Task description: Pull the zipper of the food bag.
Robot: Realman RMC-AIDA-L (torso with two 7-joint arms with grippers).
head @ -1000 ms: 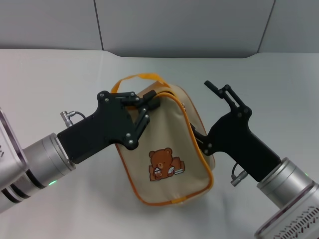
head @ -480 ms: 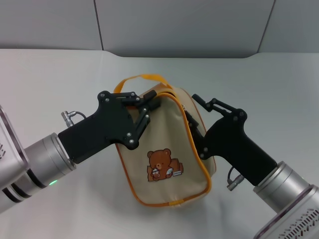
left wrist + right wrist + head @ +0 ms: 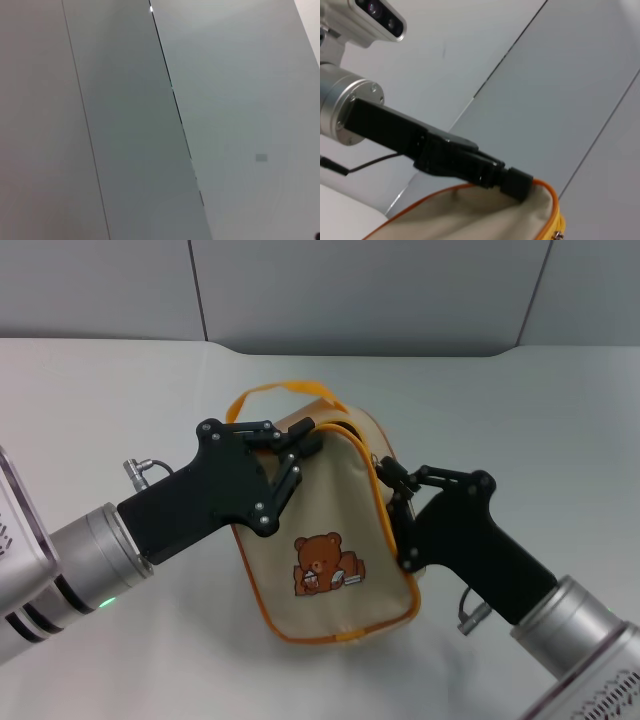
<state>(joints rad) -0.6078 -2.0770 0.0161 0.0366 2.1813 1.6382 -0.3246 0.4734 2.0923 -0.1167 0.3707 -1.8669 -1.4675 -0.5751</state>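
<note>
The food bag (image 3: 320,530) is beige with orange piping and a brown bear picture, and it stands tilted on the white table. Its orange strap (image 3: 285,390) arches over the top. My left gripper (image 3: 300,445) is shut on the bag's upper left edge. It also shows in the right wrist view (image 3: 512,184), pinching the bag (image 3: 470,215). My right gripper (image 3: 392,478) has closed at the dark zip track on the bag's right side. The zipper pull shows just above its fingertips in the head view. The left wrist view shows only grey wall.
The white table (image 3: 100,400) runs back to a grey panelled wall (image 3: 350,290). Both silver arms flank the bag, left arm (image 3: 190,505) and right arm (image 3: 480,550). Open table lies behind the bag and to its far left and right.
My right gripper, open and raised beside the bag a second ago, has swung in to the bag's right side and closed at the zip track. The bag shifted slightly. The left gripper kept its hold.
</note>
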